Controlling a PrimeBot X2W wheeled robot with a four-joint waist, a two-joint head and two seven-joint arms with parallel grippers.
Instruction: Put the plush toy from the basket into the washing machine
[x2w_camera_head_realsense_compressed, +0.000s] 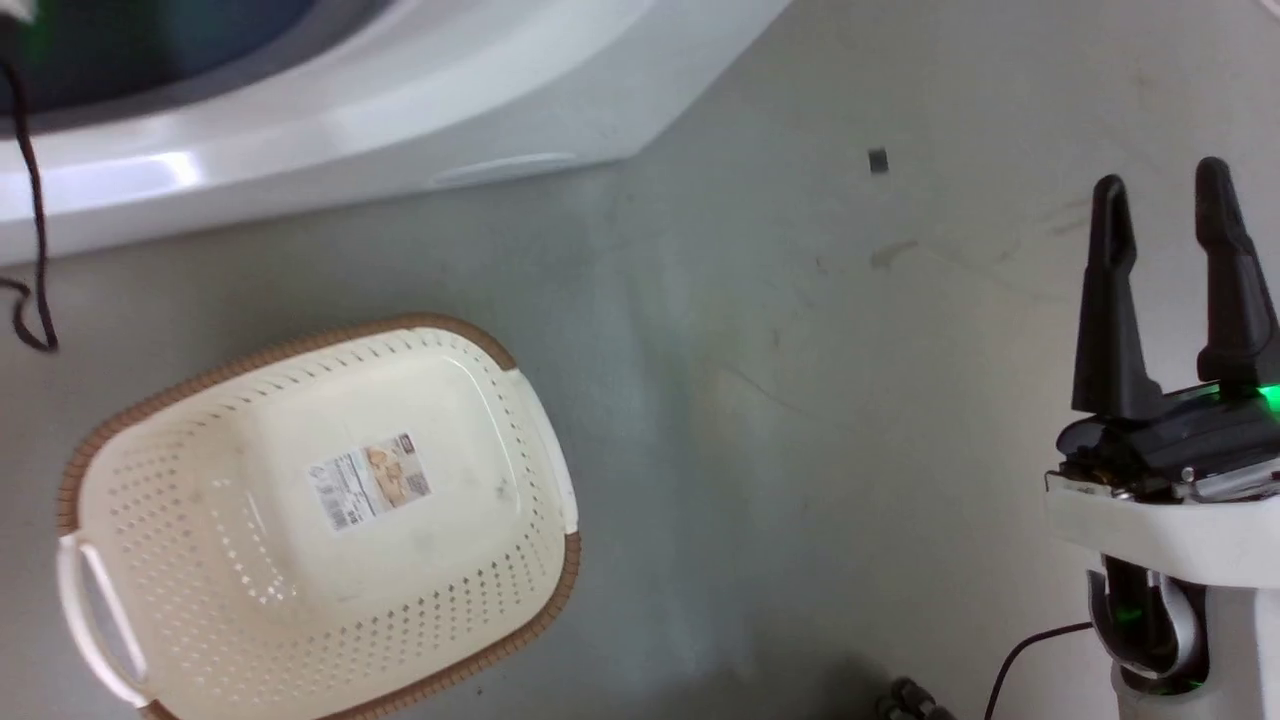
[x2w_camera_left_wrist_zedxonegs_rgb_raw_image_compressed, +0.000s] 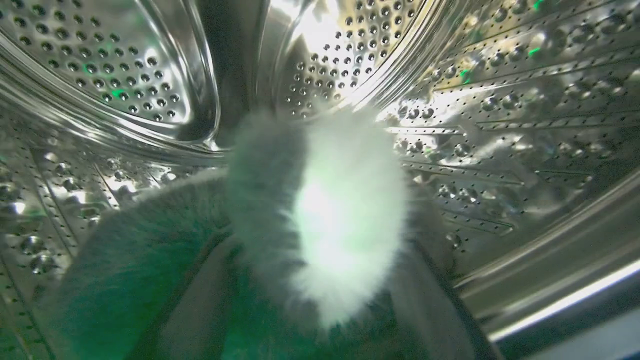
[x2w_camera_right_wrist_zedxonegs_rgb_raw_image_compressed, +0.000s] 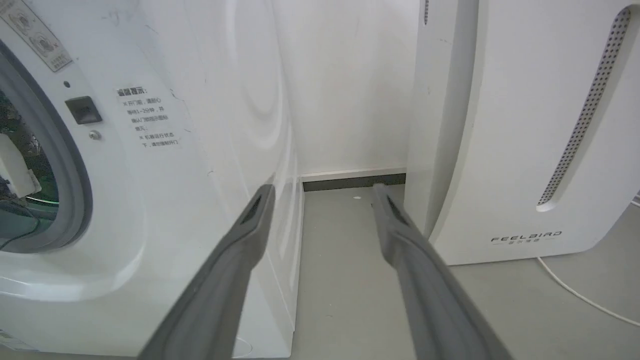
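Observation:
In the left wrist view my left gripper (x2w_camera_left_wrist_zedxonegs_rgb_raw_image_compressed: 320, 240) is deep inside the washing machine's shiny perforated steel drum (x2w_camera_left_wrist_zedxonegs_rgb_raw_image_compressed: 525, 100). The plush toy (x2w_camera_left_wrist_zedxonegs_rgb_raw_image_compressed: 345, 215), white fluff with darker fur beside it, lies between the fingers (x2w_camera_left_wrist_zedxonegs_rgb_raw_image_compressed: 200, 300), which stand wide apart, so the gripper looks open. The cream basket (x2w_camera_head_realsense_compressed: 320, 520) with its brown rim sits on the floor, holding nothing but its paper label. The washing machine (x2w_camera_head_realsense_compressed: 300, 110) rises behind it, and its grey-ringed porthole (x2w_camera_right_wrist_zedxonegs_rgb_raw_image_compressed: 60, 165) shows in the right wrist view. My right gripper (x2w_camera_head_realsense_compressed: 1165, 200) hangs open over bare floor, fingers (x2w_camera_right_wrist_zedxonegs_rgb_raw_image_compressed: 235, 260) pointing at the gap beside the machine.
A white FEELBIRD appliance (x2w_camera_right_wrist_zedxonegs_rgb_raw_image_compressed: 525, 150) stands right of the washing machine, with a narrow floor gap and a wall (x2w_camera_right_wrist_zedxonegs_rgb_raw_image_compressed: 345, 100) between them. A white cable (x2w_camera_right_wrist_zedxonegs_rgb_raw_image_compressed: 575, 290) runs on the floor. A black cable (x2w_camera_head_realsense_compressed: 35, 200) hangs at the far left. A small dark scrap (x2w_camera_head_realsense_compressed: 878, 160) lies on the floor.

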